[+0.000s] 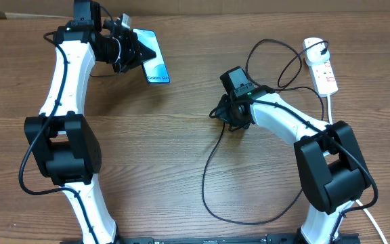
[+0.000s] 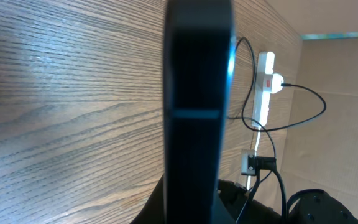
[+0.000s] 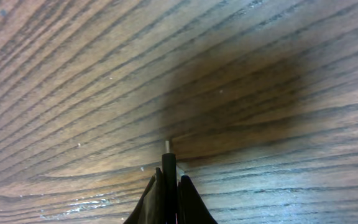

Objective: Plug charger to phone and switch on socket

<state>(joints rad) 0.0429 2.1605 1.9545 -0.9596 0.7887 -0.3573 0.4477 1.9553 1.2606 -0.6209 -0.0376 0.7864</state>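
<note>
The left gripper [image 1: 128,46] clamps the phone [image 1: 156,66] on edge above the surface's back, left of centre, port exposed — while the right gripper [image 3: 168,163] pinches the charger [image 3: 168,148] tip, still well away from the port; the socket [image 1: 322,68] waits far right.

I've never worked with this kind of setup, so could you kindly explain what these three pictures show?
Two white-and-black robot arms sit at a wooden table. The overhead view looks down from above; the other two come from cameras on each wrist. The left gripper is shut on the phone, which fills the left wrist view as a dark edge-on slab. The right gripper is shut on the charger tip, just above the wood. The charger's plug is already in the socket, a white power strip at the table's far right.
</note>
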